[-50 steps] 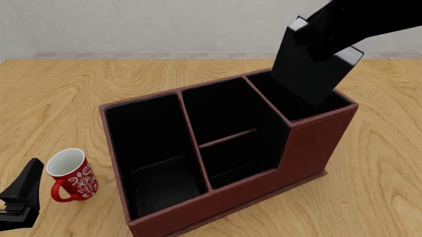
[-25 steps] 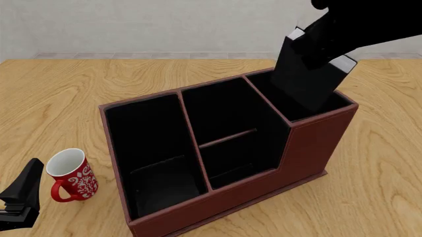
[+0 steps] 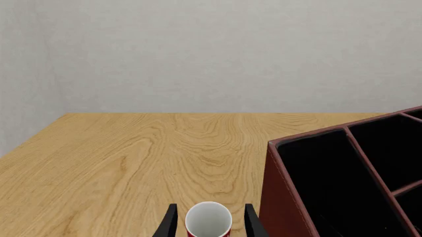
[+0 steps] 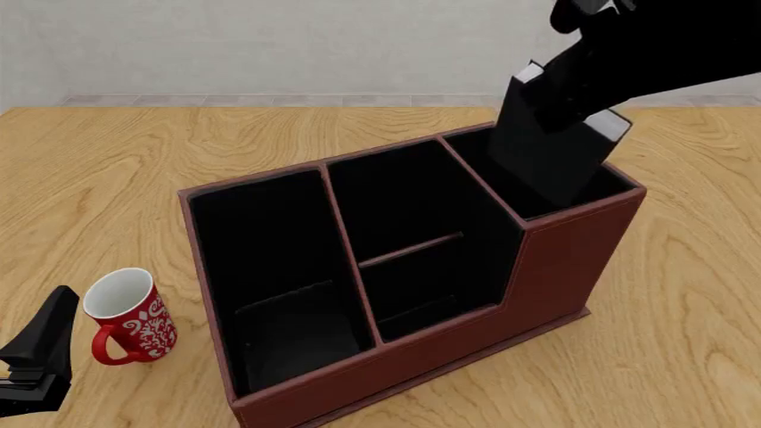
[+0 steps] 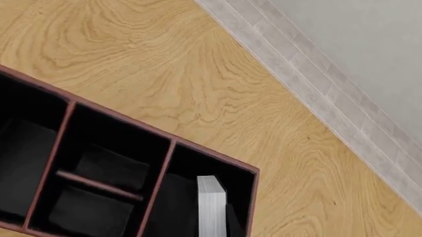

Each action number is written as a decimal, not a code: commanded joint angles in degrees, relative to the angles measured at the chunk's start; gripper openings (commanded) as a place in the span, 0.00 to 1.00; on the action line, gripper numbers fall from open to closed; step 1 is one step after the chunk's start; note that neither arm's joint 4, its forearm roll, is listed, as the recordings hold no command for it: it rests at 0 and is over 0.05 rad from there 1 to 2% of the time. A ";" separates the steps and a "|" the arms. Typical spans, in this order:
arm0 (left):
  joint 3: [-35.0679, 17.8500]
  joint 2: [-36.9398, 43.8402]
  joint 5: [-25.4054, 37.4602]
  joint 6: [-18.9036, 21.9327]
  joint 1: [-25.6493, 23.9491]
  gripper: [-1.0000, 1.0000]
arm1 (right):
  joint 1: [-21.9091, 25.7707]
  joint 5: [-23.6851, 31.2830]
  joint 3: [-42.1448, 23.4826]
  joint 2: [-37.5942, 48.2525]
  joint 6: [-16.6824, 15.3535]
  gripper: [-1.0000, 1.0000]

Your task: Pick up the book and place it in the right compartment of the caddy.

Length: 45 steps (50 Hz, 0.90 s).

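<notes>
The black book (image 4: 541, 156) stands tilted with its lower end inside the right compartment (image 4: 471, 157) of the reddish-brown caddy (image 4: 559, 267). My right gripper (image 4: 571, 89) is shut on the book's upper part, its black arm coming in from the top right. In the right wrist view the book's white page edge (image 5: 211, 207) shows inside the end section of the caddy (image 5: 118, 116). My left gripper (image 4: 36, 352) rests low at the front left, open, away from the book.
A red mug (image 4: 125, 316) with a white pattern stands just left of the caddy, close ahead of the left gripper. In the left wrist view the mug (image 3: 208, 219) shows between the open fingers (image 3: 170, 224), with the caddy's wall (image 3: 280, 197) beside it.
The right gripper has lowered the book, so more of it sits down inside the right compartment. The left arm and the mug have not moved.
</notes>
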 commanded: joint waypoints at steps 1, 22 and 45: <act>0.00 0.00 0.00 0.00 0.00 1.00 | -0.89 -1.56 0.35 0.46 1.60 0.00; 0.00 0.00 0.00 0.00 0.00 1.00 | -2.22 -2.23 0.51 0.81 1.19 1.00; 0.00 0.00 0.00 0.00 0.00 1.00 | -2.25 -1.04 0.65 -2.58 0.78 1.00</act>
